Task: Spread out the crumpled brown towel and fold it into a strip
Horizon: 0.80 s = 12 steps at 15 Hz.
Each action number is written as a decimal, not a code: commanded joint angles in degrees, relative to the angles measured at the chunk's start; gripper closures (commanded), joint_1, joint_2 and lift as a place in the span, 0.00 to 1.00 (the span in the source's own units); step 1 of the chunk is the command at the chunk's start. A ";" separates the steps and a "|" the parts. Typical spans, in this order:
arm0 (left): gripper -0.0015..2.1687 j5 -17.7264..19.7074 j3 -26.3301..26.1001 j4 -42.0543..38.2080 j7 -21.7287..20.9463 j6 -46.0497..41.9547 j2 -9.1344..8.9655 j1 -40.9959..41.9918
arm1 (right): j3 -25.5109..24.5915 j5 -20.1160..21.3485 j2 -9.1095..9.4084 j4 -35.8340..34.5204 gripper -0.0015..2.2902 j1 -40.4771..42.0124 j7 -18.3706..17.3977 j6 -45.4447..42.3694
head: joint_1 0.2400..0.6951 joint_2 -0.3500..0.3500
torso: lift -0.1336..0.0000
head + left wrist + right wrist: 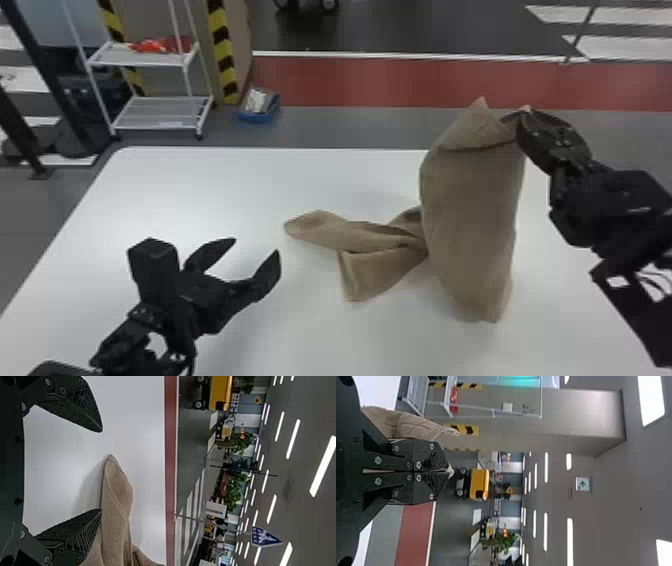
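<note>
My right gripper (522,116) is raised above the table's right part, shut on an upper edge of the brown towel (470,215). The towel hangs in a tall fold below it, while its other end lies twisted on the table toward the middle. My left gripper (257,245) stands open low over the table, left of the towel's lying end, nothing between its fingers. In the left wrist view the towel's tip (117,490) lies beyond the open left gripper (101,471). In the right wrist view the right gripper (449,471) pinches a small bit of cloth, with more towel (411,425) beside it.
The white table (200,185) extends under both arms, its far edge behind the towel. On the floor beyond stand a white shelf rack (160,112) and a blue bin (259,106), with a striped pillar by the rack.
</note>
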 commanded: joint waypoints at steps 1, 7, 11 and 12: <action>0.09 0.00 0.08 -0.10 -0.08 0.00 0.16 0.05 | -6.95 -3.71 -1.16 9.18 0.73 -1.61 -0.05 -0.66 | 1.00 0.36 | 0.08; 0.09 -0.53 -0.79 -0.01 -0.35 0.35 -0.02 -0.65 | -13.81 -2.74 -0.63 28.61 0.14 -4.69 -2.34 3.91 | 1.00 0.11 | 0.08; 0.09 -0.79 -0.97 -0.45 -0.35 1.06 -0.11 -0.65 | -17.41 -2.04 0.16 31.42 0.02 -5.21 -5.06 10.41 | 1.00 0.00 | 0.08; 0.09 -0.88 -1.15 -0.45 -0.35 1.06 -0.11 -0.65 | -17.76 -2.21 0.69 31.33 0.03 -4.51 -5.41 10.06 | 1.00 0.00 | 0.08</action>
